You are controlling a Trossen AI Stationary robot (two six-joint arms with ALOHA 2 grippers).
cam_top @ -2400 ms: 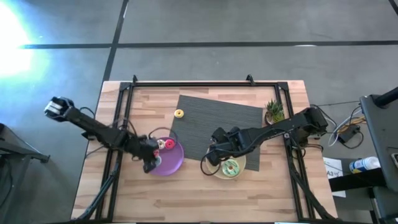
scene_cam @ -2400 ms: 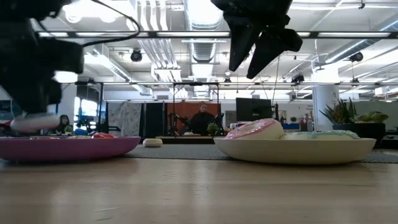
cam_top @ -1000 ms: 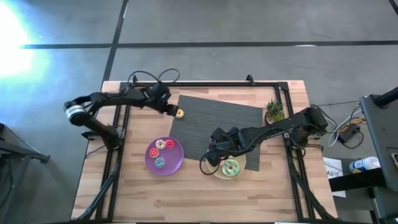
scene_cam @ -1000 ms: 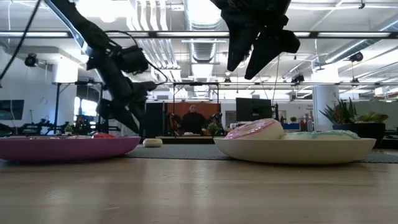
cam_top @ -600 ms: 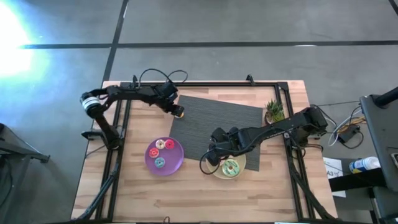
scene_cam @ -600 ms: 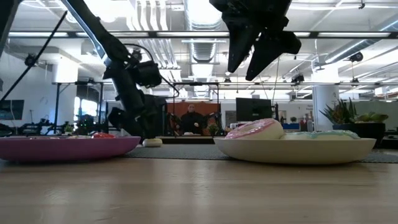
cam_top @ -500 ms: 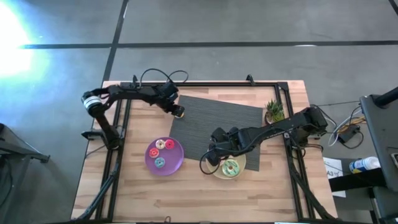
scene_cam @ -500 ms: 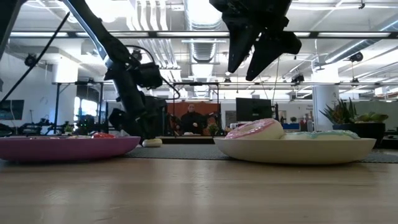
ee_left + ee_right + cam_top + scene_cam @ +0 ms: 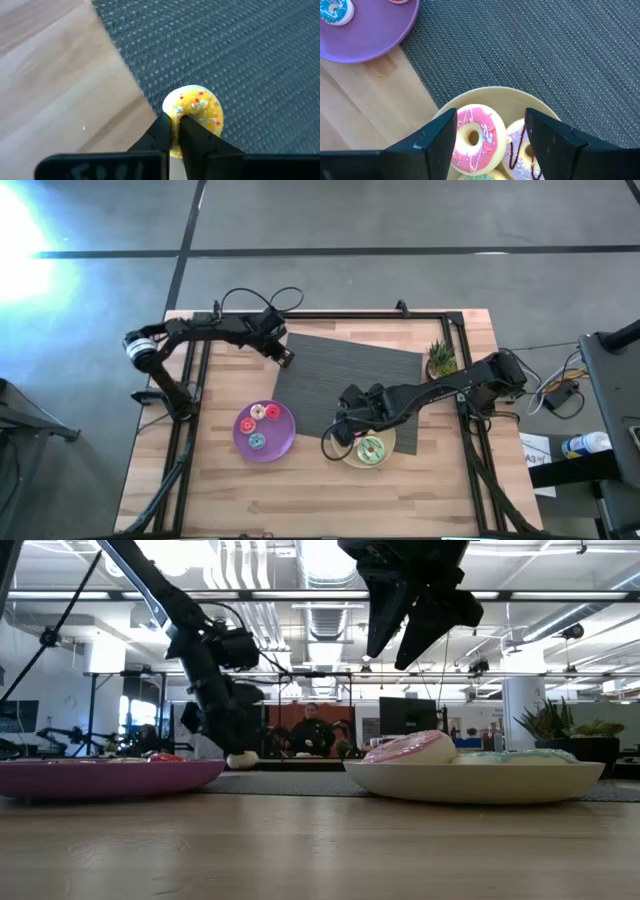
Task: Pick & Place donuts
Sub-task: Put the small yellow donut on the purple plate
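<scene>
Pinching the yellow donut, left hand (right hand gapes); "A3" legible on the white sheet.

Grey floor with a dark line surrounds the wooden surface. Behind it, an open hall with ceiling lights, a monitor, and a seated person.

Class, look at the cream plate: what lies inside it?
In the cream plate lie a pink donut, a white-brown donut and a green donut. The right pincer, open above, covers parts of them.
</scene>
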